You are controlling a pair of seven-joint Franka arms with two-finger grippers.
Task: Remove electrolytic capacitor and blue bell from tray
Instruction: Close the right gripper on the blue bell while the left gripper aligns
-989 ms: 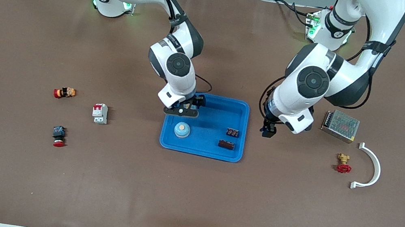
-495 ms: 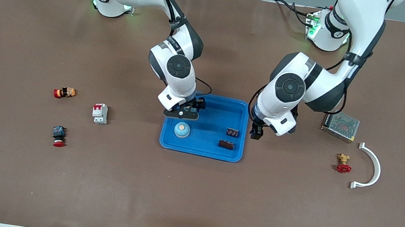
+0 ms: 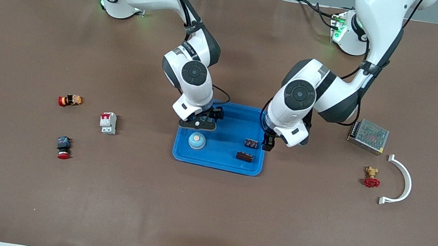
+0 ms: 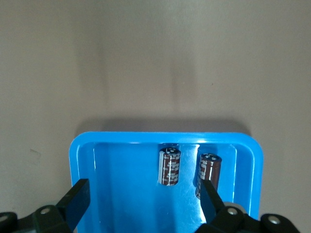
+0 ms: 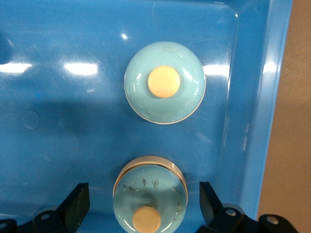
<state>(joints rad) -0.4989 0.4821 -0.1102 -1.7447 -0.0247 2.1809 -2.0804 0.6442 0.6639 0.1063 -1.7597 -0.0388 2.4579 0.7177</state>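
Observation:
A blue tray lies mid-table. In it are a pale blue bell with an orange button and two dark capacitors. My right gripper is open over the tray's right-arm end. In the right wrist view a second bell sits between its spread fingers without touching them, and the first bell lies beside it. My left gripper is open and empty over the tray's rim at the left arm's end. The left wrist view shows both capacitors lying in the tray.
Toward the right arm's end lie a circuit breaker, an orange-red button and a red stop button. Toward the left arm's end lie a metal power supply, a red valve and a white curved bracket.
My left arm has swung in from the left arm's end of the table until its gripper is over the tray's rim. My right gripper has barely moved.

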